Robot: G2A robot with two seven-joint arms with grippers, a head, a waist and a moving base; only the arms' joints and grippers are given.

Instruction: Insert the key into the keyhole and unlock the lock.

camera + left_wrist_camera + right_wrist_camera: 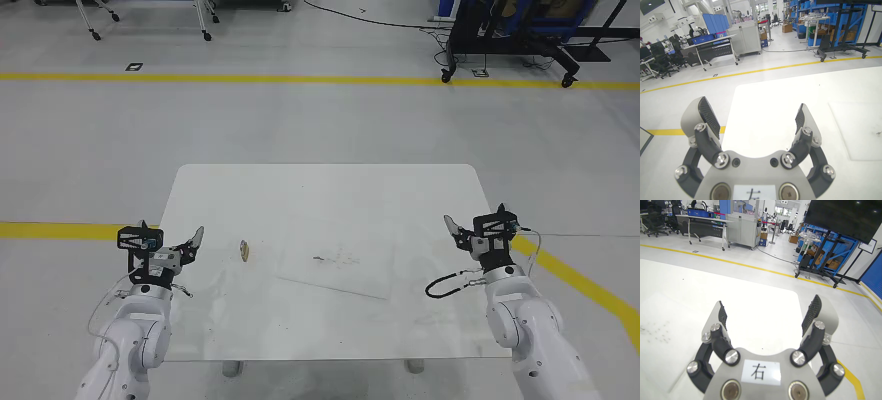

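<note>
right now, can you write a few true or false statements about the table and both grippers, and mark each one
1. The left gripper has its fingers open and holds nothing. True.
2. The right arm already grips the key. False: the right gripper has its fingers open and empty, at the table's right edge.
3. The small brass-coloured lock lies on the white rectangular table, nearer the left gripper than the right. True.
4. The key is already in the keyhole. False: the small dark thing that seems to be the key lies apart from the lock, on the thin clear sheet.
</note>
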